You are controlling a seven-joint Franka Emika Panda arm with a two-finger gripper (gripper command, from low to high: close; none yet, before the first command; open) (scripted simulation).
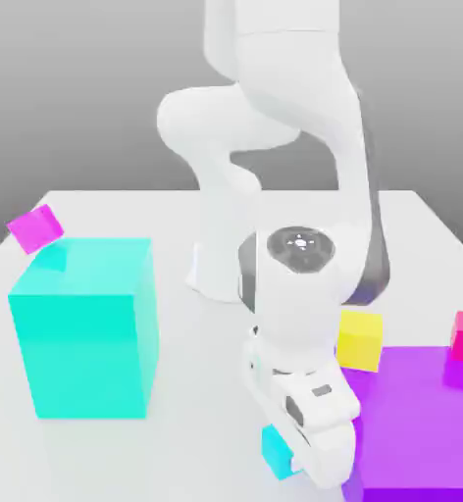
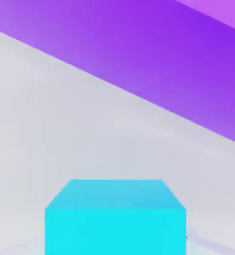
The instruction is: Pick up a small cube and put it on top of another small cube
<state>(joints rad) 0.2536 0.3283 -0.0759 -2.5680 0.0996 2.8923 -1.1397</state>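
Cyan and small, the cube (image 1: 276, 450) sat on the white tabletop (image 1: 177, 451) directly under the lowered end effector (image 1: 309, 456), just beside the near edge of the big purple block (image 1: 422, 422). In the hand view the cyan cube (image 2: 114, 219) lay close below the camera, its faces square to the frame, so the coming grasp seemed to need only a straight drop. Whether the end effector's fingers stood apart, together or already around the cube could not be told; the wrist housing hid them in the exterior view. The likeliest stacking target, the small yellow cube (image 1: 360, 340), stood near, past the arm, touching or nearly touching the purple block's far corner.
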